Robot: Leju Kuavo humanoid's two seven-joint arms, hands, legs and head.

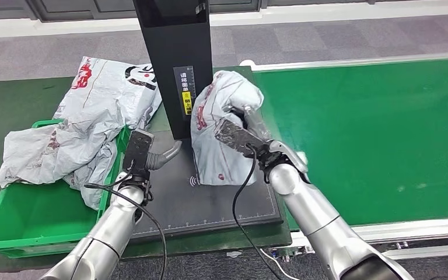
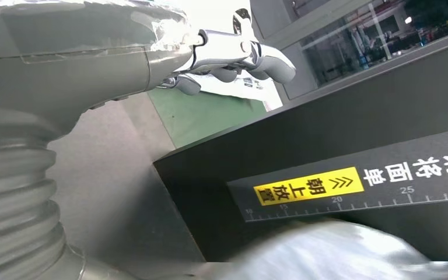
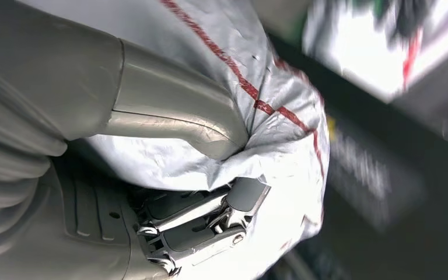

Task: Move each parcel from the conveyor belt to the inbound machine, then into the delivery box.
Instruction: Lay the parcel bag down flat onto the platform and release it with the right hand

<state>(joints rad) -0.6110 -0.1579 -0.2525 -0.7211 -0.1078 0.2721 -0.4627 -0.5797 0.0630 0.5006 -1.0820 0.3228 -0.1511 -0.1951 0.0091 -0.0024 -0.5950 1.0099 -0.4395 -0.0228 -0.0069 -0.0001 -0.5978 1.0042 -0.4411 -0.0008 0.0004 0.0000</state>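
Black scanner plate (image 1: pixel 210 201), "请将面单朝上放置" label (image 1: pixel 186 90)

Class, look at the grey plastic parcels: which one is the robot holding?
The grey plastic parcel on the black scanner platform, gripped by the right hand. The others lie over the green crate.

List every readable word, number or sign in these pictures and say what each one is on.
"请将面单": black upright column of the inbound machine.
"朝上放置": yellow label on that column.
"15", "20", "25": ruler scale beneath the label.
Red and black print on the grey plastic parcels: unreadable.
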